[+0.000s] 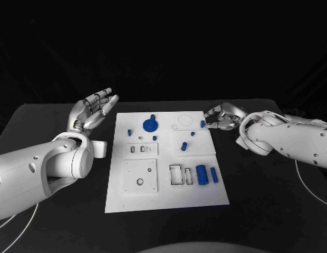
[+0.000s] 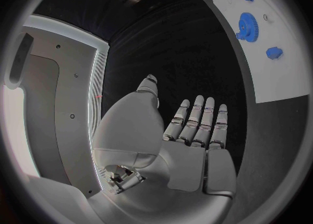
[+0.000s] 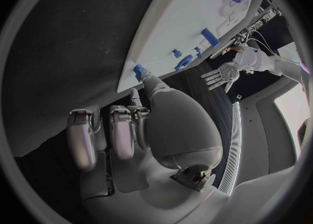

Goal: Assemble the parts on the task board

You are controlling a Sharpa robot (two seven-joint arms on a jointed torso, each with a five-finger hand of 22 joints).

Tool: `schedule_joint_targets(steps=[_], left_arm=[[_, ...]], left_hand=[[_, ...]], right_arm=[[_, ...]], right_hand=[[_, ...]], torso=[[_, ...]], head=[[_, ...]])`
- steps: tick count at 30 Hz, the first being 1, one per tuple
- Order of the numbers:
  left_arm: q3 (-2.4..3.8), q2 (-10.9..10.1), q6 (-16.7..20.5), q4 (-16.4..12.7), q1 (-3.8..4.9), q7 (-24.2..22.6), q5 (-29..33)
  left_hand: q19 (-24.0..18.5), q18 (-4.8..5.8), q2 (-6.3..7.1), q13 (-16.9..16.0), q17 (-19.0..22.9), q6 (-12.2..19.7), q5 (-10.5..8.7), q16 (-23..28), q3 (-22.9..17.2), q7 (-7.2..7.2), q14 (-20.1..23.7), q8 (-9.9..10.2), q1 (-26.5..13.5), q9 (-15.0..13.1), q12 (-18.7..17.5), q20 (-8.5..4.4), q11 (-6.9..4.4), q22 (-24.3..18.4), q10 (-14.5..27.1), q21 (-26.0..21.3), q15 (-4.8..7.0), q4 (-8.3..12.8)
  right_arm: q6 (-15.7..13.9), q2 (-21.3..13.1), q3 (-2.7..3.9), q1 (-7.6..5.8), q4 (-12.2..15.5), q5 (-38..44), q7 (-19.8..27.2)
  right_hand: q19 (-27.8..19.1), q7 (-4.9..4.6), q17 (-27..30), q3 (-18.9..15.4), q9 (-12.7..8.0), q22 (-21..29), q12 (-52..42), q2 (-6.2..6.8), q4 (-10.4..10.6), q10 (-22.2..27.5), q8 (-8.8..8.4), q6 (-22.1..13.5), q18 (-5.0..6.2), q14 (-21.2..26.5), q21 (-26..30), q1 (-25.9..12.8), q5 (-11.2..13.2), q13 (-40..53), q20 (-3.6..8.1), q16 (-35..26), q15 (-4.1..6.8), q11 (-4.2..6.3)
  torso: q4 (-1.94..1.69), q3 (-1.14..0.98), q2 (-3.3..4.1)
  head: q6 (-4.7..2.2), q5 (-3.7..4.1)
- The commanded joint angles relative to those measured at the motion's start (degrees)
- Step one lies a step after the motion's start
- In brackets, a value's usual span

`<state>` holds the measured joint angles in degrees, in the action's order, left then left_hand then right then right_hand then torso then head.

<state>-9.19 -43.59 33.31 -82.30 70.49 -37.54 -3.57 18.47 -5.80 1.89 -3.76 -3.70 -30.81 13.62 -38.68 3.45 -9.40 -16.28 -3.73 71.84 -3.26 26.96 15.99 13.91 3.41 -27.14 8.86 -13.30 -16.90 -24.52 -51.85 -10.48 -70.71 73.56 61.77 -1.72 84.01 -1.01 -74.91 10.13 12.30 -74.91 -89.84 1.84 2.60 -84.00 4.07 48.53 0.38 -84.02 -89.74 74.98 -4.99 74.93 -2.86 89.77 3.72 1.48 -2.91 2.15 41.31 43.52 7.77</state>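
The flat white rectangular task board (image 1: 167, 182) is seen lying in the middle of the black table (image 1: 49, 126), and everything else is placed from it. On its far half a blue toothed gear (image 1: 150, 125) is set, with a small blue peg (image 1: 130, 133) beside it and another small blue piece (image 1: 184, 147) nearer the centre. Toward its near right part a blue cylinder (image 1: 201, 174) is laid next to a slimmer blue bar (image 1: 214, 175), just beside open rectangular recesses.

The silver left hand (image 1: 93, 109) is held off the board's far left corner, above the table, palm open and fingers spread straight, nothing grasped. The silver right hand (image 1: 223, 118) is placed at the board's far right edge, fingers curled in toward a small blue part (image 1: 203, 124) at that edge. Whether that part is pinched cannot be told.

In the left wrist view the flat palm and straight fingers (image 2: 195, 122) are shown, with the gear (image 2: 248, 26) beyond them. In the right wrist view the bent fingers (image 3: 124, 130) are shown, with the thumb tip at the blue part (image 3: 138, 71) on the board's edge.

Dark black cloth is hung behind the table.
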Motion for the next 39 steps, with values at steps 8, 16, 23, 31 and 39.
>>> schedule_joint_targets(steps=[8, 16, 23, 31, 39], left_arm=[[0.04, -0.1, -0.8, -0.2, 0.02, -0.6, -0.4], [0.04, -0.2, -0.8, -0.2, 0.03, -0.5, -0.4], [0.04, -0.6, -0.7, -0.4, 0.03, -0.5, -0.4], [0.04, -0.7, -0.5, -0.4, 0.04, -0.5, -0.4], [0.04, -0.7, -0.5, -0.4, 0.04, -0.5, -0.4]], left_hand=[[-0.5, -0.95, -0.61, 0.0, 0.0, -0.1, 0.11, -0.3, -0.3, -6.78, 0.3, -0.3, 0.1, 0.0, 0.1, 0.01, 0.29, -0.1, 0.0, 0.1, -0.11, 0.0], [-0.5, -0.95, -0.61, 0.0, 0.0, -0.1, 0.11, -0.3, -0.3, -6.78, 0.3, -0.3, 0.1, 0.0, 0.1, 0.01, 0.29, -0.1, 0.0, 0.1, -0.11, 0.0], [-0.5, -0.95, -0.61, 0.0, 0.0, -0.1, 0.11, -0.3, -0.3, -6.78, 0.3, -0.3, 0.1, 0.0, 0.1, 0.01, 0.29, -0.1, 0.0, 0.1, -0.11, 0.0], [-0.5, -0.95, -0.61, 0.0, 0.0, -0.1, 0.11, -0.3, -0.3, -6.78, 0.3, -0.3, 0.1, 0.0, 0.1, 0.01, 0.29, -0.1, 0.0, 0.1, -0.11, 0.0], [-0.5, -0.95, -0.61, 0.0, 0.0, -0.1, 0.11, -0.3, -0.3, -6.78, 0.3, -0.3, 0.1, 0.0, 0.1, 0.01, 0.29, -0.1, 0.0, 0.1, -0.11, 0.0]], right_arm=[[2.6, 0.5, 0.02, 0.09, -0.2, 1.4, -0.1], [3.0, 0.8, 0.02, 0.09, -0.3, 1.7, -0.5], [2.8, 1.6, 0.03, 0.11, -0.9, 1.8, -0.7], [2.7, 2.4, 0.03, 0.12, -1.6, 2.3, -0.8], [2.8, 2.6, 0.03, 0.13, -1.9, 2.4, -1.1]], right_hand=[[6.0, 0.25, -15.1, -0.2, -0.1, -15.1, -0.2, 0.00, -0.2, -6.0, -0.16, 0.4, -0.38, -6.0, -0.3, 0.9, 0.6, 15.1, 0.57, 0.2, 0.65, 0.27], [6.0, -0.05, -15.1, -0.1, 0.0, -15.1, -0.2, -0.96, 0.1, -6.0, 0.78, 3.3, -0.38, -6.0, -0.3, 1.8, 0.5, 15.1, 0.80, 0.2, 0.86, 0.33], [6.0, -0.43, -15.1, 0.1, 0.0, -15.1, -0.2, -1.63, 0.2, -6.0, 1.35, 5.7, -0.38, -6.0, -0.3, 2.6, -0.1, 15.1, 0.93, 0.2, 0.97, 0.32], [6.0, -0.54, -15.1, 0.0, -0.2, -15.1, -0.2, -1.50, 0.2, -6.0, 1.12, 5.7, -0.38, -6.0, -0.3, 2.7, -0.4, 15.1, 0.95, 0.2, 0.98, 0.31], [6.0, -0.57, -15.1, 0.0, -0.2, -15.1, -0.2, -1.50, 0.2, -6.0, 1.07, 5.8, -0.38, -6.0, -0.3, 2.7, -0.5, 15.1, 0.96, 0.2, 0.98, 0.30]], torso=[[0.08, 0.02, 0.00], [-0.07, 0.04, -0.02], [0.00, 0.00, -0.02], [-0.01, 0.03, 0.00], [0.04, 0.01, 0.01]], head=[[0.30, -0.45], [0.35, -0.46], [0.25, -0.91], [0.11, -1.07], [0.16, -1.07]])
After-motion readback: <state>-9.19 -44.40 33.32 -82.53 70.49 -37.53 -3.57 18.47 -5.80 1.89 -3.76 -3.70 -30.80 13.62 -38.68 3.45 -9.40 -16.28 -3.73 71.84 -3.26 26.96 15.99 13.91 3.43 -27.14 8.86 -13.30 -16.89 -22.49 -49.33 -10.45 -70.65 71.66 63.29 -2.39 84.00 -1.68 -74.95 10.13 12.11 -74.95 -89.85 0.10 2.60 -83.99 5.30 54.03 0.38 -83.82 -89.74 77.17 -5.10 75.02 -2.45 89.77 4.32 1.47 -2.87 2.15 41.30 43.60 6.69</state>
